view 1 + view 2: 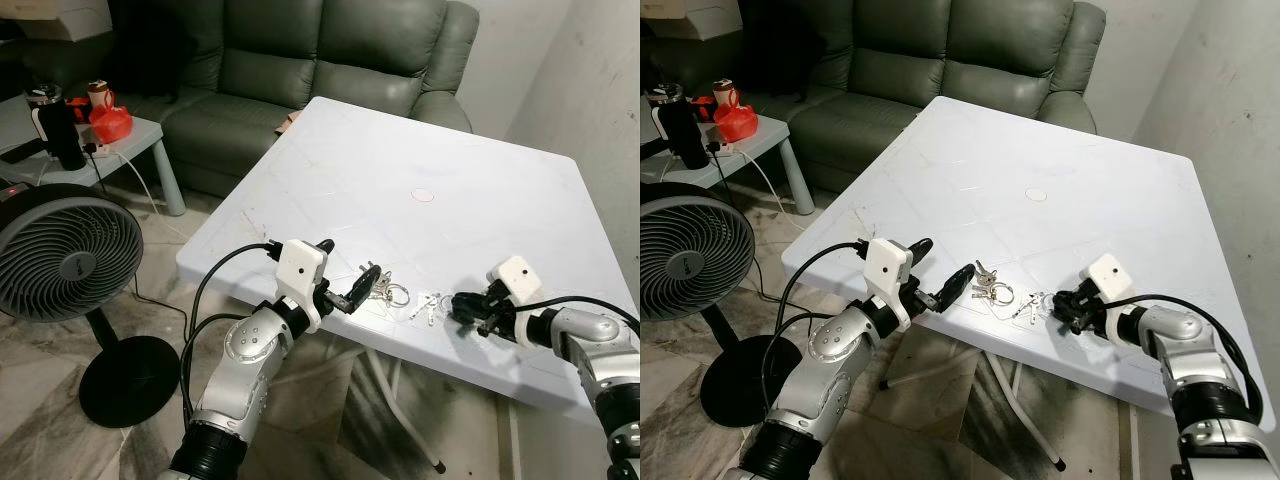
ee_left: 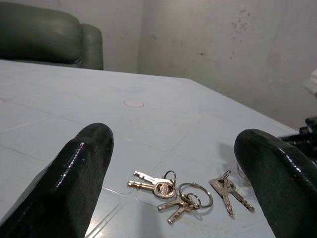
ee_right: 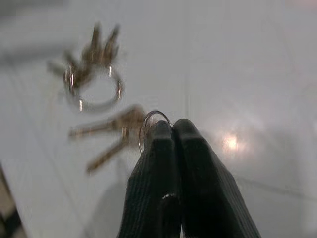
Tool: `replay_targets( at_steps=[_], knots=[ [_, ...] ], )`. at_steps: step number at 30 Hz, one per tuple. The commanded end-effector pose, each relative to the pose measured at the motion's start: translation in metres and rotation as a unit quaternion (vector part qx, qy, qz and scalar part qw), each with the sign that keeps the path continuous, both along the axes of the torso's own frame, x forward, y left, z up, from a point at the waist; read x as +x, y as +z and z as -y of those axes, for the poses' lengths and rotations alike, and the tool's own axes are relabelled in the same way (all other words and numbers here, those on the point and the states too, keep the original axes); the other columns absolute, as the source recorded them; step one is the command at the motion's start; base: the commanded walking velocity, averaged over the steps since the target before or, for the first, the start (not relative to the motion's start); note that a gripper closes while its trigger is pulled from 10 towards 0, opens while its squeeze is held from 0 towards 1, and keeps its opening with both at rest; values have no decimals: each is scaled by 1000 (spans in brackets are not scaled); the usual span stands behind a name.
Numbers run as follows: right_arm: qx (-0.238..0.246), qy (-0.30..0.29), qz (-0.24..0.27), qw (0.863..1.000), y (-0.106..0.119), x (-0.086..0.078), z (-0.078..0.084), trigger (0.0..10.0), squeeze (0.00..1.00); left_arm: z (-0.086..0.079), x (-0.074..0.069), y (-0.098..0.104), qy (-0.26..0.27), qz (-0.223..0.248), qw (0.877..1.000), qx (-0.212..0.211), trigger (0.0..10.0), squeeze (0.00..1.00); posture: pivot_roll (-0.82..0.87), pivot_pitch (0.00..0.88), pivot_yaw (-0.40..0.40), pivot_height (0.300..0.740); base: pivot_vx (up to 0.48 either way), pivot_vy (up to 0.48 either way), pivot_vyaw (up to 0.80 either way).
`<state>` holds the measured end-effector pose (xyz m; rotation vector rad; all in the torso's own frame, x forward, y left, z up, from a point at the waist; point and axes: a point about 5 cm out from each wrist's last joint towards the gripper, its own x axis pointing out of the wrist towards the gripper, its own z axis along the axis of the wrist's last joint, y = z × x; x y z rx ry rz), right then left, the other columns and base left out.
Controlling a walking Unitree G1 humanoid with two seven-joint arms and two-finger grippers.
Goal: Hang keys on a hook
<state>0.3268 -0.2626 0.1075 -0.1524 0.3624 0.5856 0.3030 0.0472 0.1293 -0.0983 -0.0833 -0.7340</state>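
A grey-green sofa (image 1: 330, 60) stands against the wall at the back, and a white square table (image 1: 420, 150) reaches from it toward the robot. To the robot's left a black floor fan (image 1: 65, 250) stands on the marble floor, and behind it a small pale side table (image 1: 140, 135) carries a dark tumbler (image 1: 58, 125) and a red bag (image 1: 110, 124).

Both silver arms reach over the table's near edge. The left gripper (image 1: 368, 287) hovers above the edge with its fingers (image 2: 74, 168) spread wide apart and nothing between them; it points at the keys from the robot's left. The right gripper (image 1: 462, 305) moves just above the tabletop on the other side, its two fingers (image 3: 173, 173) pressed together. A thin ring of the smaller bunch sits right at their tips in the right wrist view, but whether it is actually pinched cannot be told.

The keys lie flat on the table near its front edge, between the two grippers. The larger bunch of keys (image 2: 171, 191) with its rings is just in front of the left gripper. The smaller bunch (image 1: 427, 305), two keys on a ring, lies just beside it, next to the right gripper.
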Motion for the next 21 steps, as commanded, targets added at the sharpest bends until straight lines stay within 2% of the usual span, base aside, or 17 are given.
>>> replay_targets(
  at_steps=[1, 2, 3, 5, 6, 8, 10, 11, 12, 15, 16, 21],
  knots=[
    [41, -29, 48, 998, 20, 10, -1, 0, 0, 2, 4, 10, 4, 17, 1000, -5, 10000, 0, 28, 0, -91, 740, 0, 0, 0],
    [70, -51, 62, 994, 25, 14, -1, 0, 0, 1, 6, 11, 9, 16, 1000, -9, 10000, 0, 30, 0, -92, 740, 0, 0, 0],
    [70, -51, 62, 994, 25, 14, -1, 0, 0, 1, 6, 11, 9, 16, 1000, -9, 10000, 0, 30, 0, -92, 740, 0, 0, 0],
    [113, -75, 82, 987, 32, 18, -3, 0, 0, -1, 8, 11, 16, 14, 1000, -11, 10000, 0, 30, 0, -92, 740, 0, 0, 0],
    [113, -75, 82, 987, 32, 18, -3, 0, 0, -1, 8, 11, 16, 14, 1000, -11, 10000, 0, 30, 0, -92, 740, 0, 0, 0],
    [181, -109, 105, 972, 38, 20, -8, 0, 0, -4, 10, 12, 24, 15, 1000, -12, 10000, 0, 31, 0, -92, 740, 0, 0, 0],
    [213, -118, 113, 963, 40, 21, -12, 0, 0, -6, 12, 13, 29, 15, 999, -14, 10000, 0, 32, 0, -89, 740, 0, 0, 0],
    [248, -139, 125, 951, 43, 21, -14, 0, 0, -8, 15, 15, 38, 14, 999, -19, 10000, 0, 32, 0, -89, 740, 0, 0, 0],
    [248, -139, 125, 951, 43, 21, -14, 0, 0, -8, 15, 15, 38, 14, 999, -19, 10000, 0, 32, 0, -89, 740, 0, 0, 0],
    [278, -159, 148, 936, 49, 20, -20, 0, 0, -13, 20, 19, 52, 15, 998, -25, 10000, 0, 30, 0, -83, 740, 0, 0, 0],
    [278, -159, 148, 936, 49, 20, -20, 0, 0, -13, 20, 19, 52, 15, 998, -25, 10000, 0, 30, 0, -83, 740, 0, 0, 0],
    [304, -207, 179, 913, 58, 15, -33, 0, 0, -21, 29, 29, 74, 20, 996, -42, 10000, 0, 29, 0, -80, 740, 0, 0, 0]
  ],
)
